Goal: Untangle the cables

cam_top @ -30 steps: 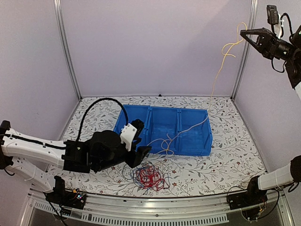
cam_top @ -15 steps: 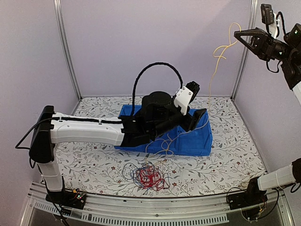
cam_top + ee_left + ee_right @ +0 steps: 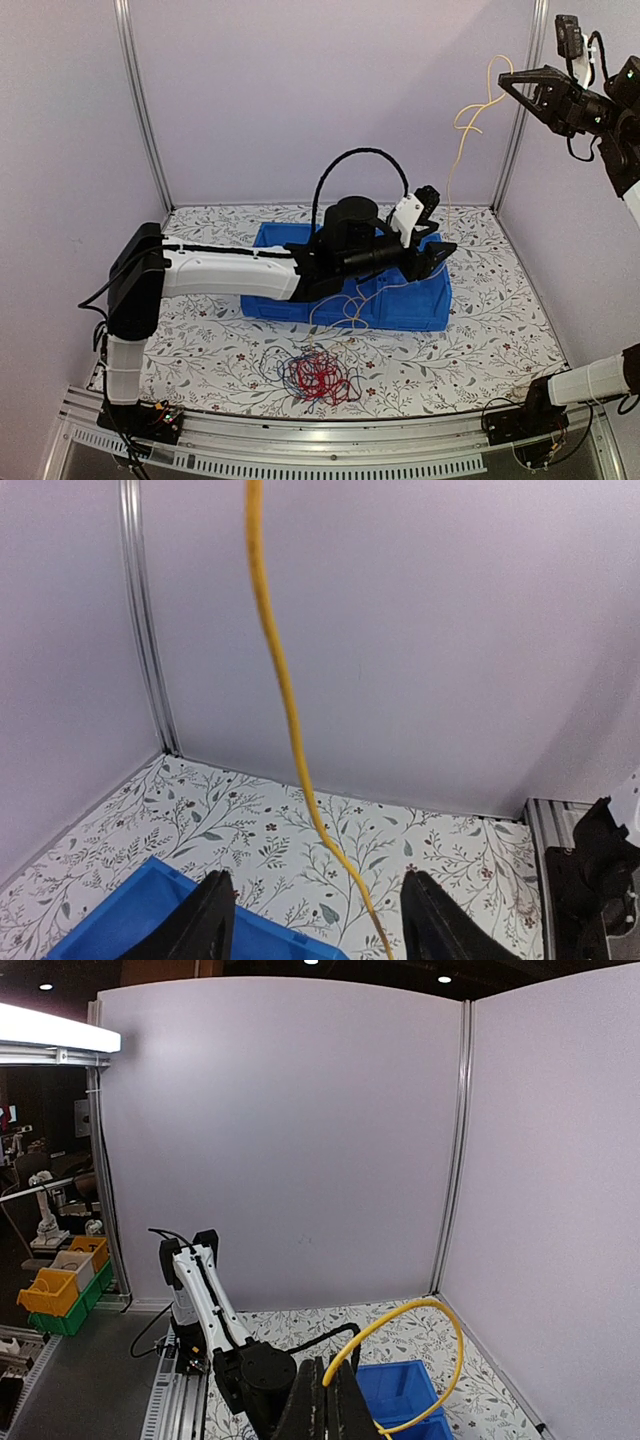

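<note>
Right hand (image 3: 506,80), raised far right, was clamped on a thin yellow-tan cable (image 3: 290,705), apparently to draw it from the red-and-blue wire tangle (image 3: 318,376) on the near tabletop (image 3: 480,340); left hand (image 3: 441,250), fingers apart, straddled it.

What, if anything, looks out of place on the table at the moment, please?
One yellow cable hangs from the raised right gripper high in the air and trails down across the blue bin rather than lying flat. A knotted heap of red and dark blue cables sits on the table in front of the bin, outside it.
</note>
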